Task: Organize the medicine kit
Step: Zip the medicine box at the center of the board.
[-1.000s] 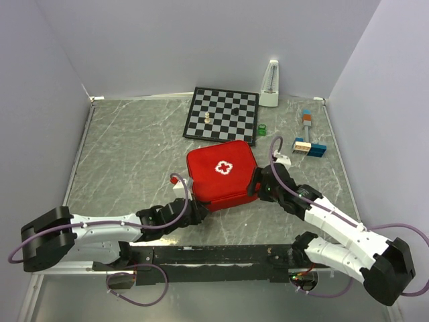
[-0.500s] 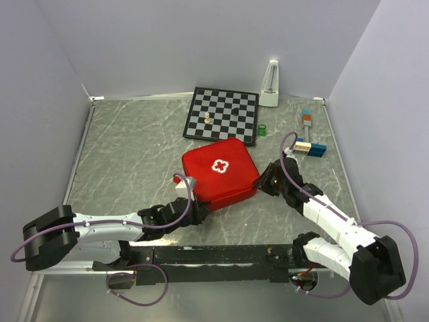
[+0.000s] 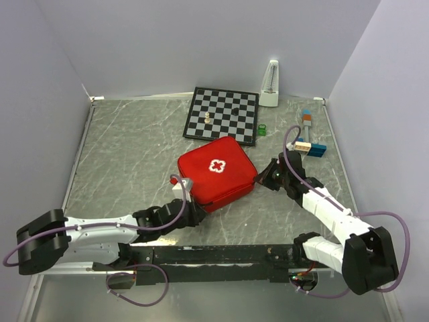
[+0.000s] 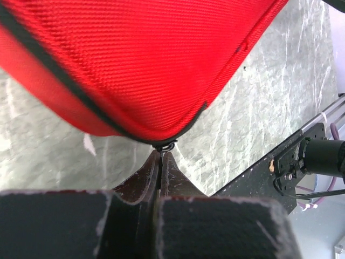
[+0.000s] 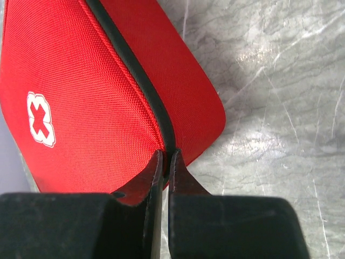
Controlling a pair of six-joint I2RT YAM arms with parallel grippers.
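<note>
- Since a second ago the kit [image 3: 216,173] has turned a little and slid toward 9 o'clock, and the right arm's elbow has swung in toward 9 o'clock.
- Both grippers have kept their places at the kit's corners through this.
- Grey marbled table [image 3: 127,154], walled by plain lilac panels at 9, 12 and 3 o'clock.
- Closed and cross-side up, the kit lies at the table's centre.
- At 12 o'clock from it, close by but apart, lies the chessboard [image 3: 222,115]; one pale piece [image 3: 208,119] stands on it.
- A white metronome [image 3: 270,84] stands by the back wall at 1 o'clock, and coloured blocks [image 3: 309,146] lie at 3 o'clock.
- Left gripper [image 3: 190,209] sits at the kit's 7 o'clock corner, fingers pressed together, nipping a small black loop [image 4: 164,145] on the zip seam.
- Right gripper [image 3: 265,177] sits at the 3 o'clock corner, fingers nearly together with only a thin slit, tips against the black zip seam; whether they pinch anything cannot be told.
</note>
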